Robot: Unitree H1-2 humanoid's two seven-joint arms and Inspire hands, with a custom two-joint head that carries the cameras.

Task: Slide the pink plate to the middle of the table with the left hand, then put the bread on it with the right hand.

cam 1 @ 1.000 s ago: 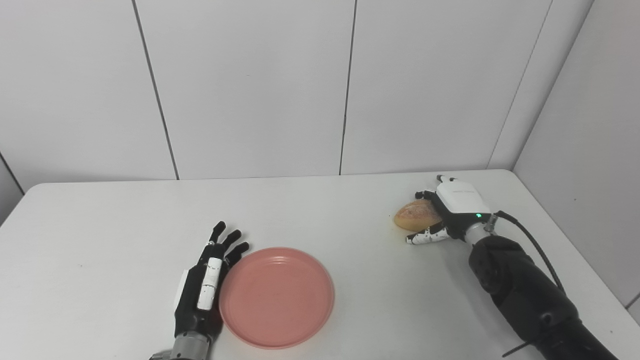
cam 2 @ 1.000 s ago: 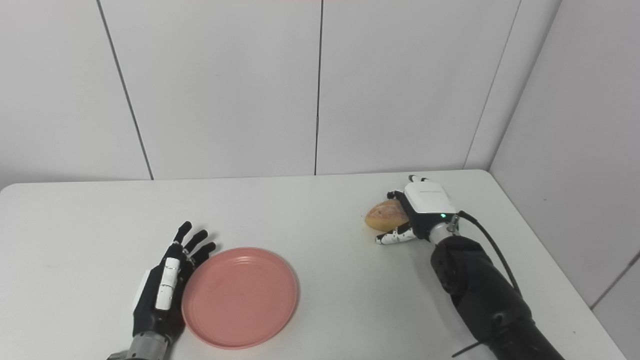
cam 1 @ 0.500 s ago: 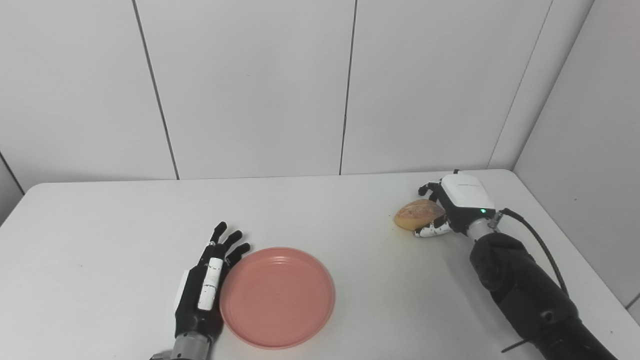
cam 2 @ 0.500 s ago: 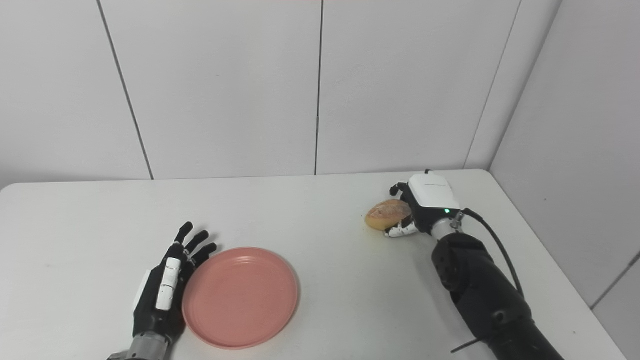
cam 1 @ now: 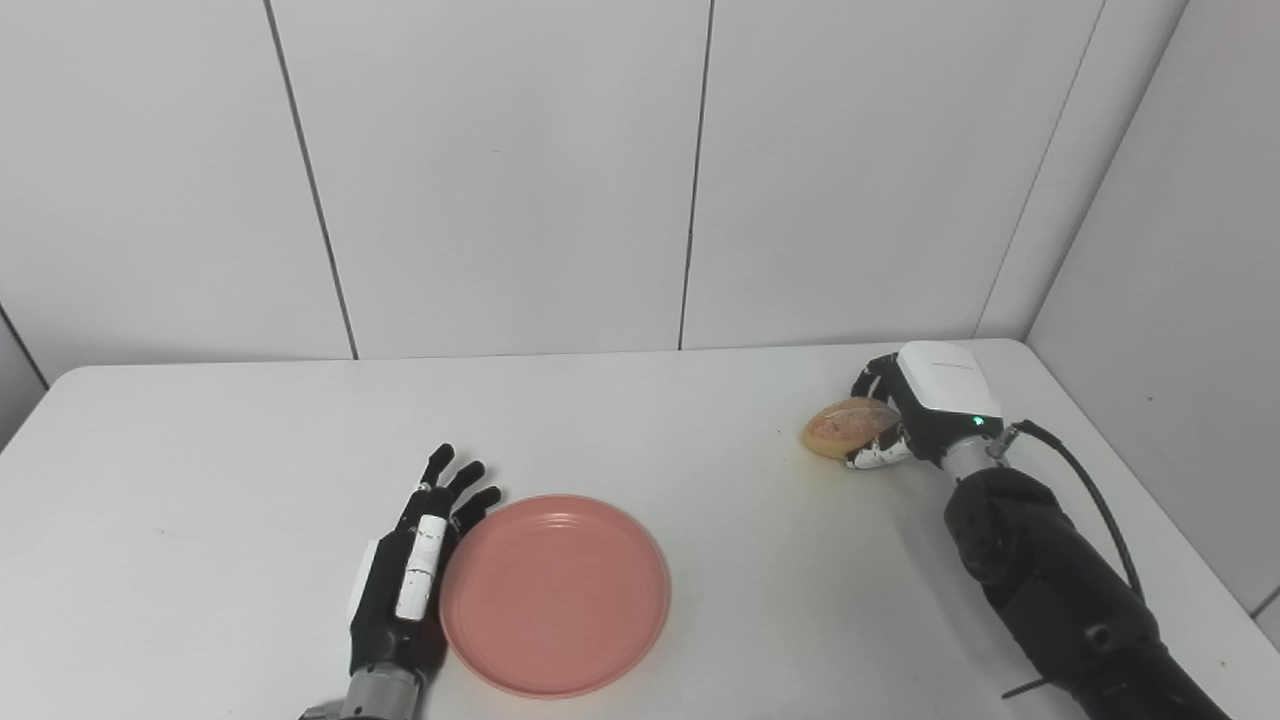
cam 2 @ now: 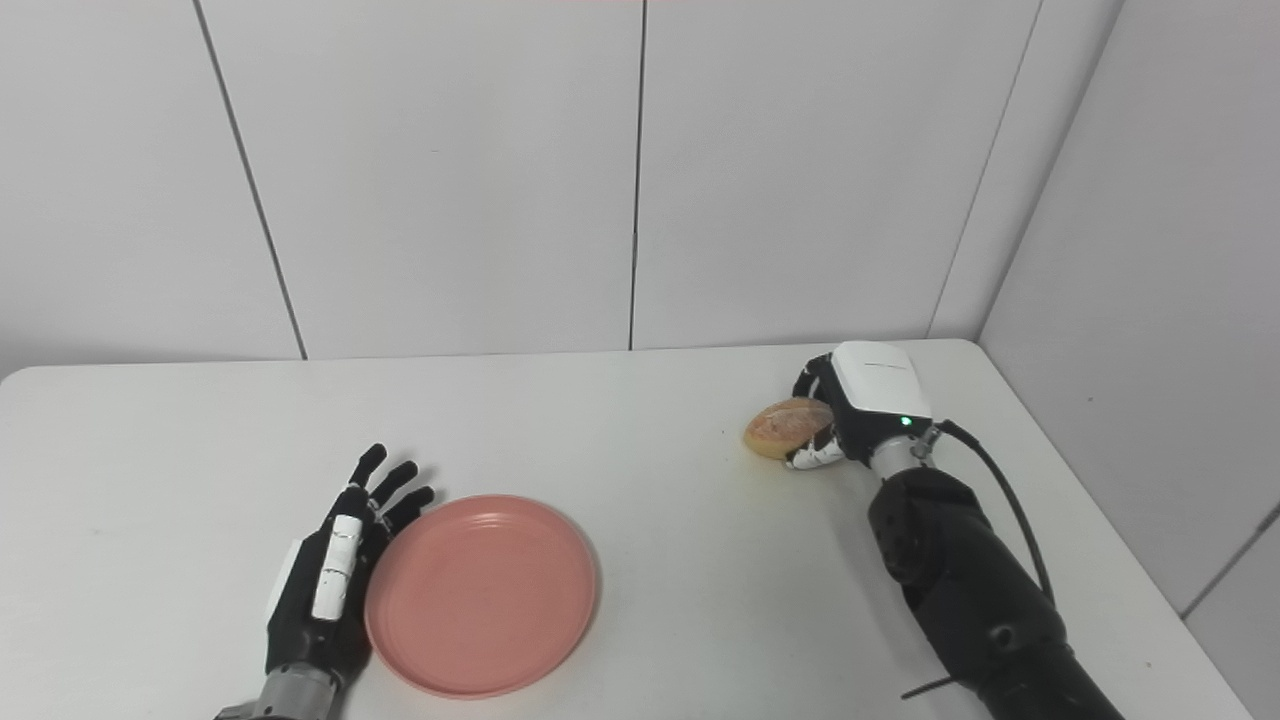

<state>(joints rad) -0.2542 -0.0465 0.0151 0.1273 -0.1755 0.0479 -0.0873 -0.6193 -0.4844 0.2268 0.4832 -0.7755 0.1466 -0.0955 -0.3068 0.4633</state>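
Gripping the bread point(cam 1: 845, 428), right hand point(cam 1: 925, 400) fingers point(cam 1: 872, 458) encircle it.

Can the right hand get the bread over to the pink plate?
Probably yes. The right hand is closed around the bread, and only bare table lies between it and the pink plate.

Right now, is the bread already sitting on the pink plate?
No, the bread is far off at the table's right, wrapped in the right hand, while the pink plate lies bare beside the left hand.
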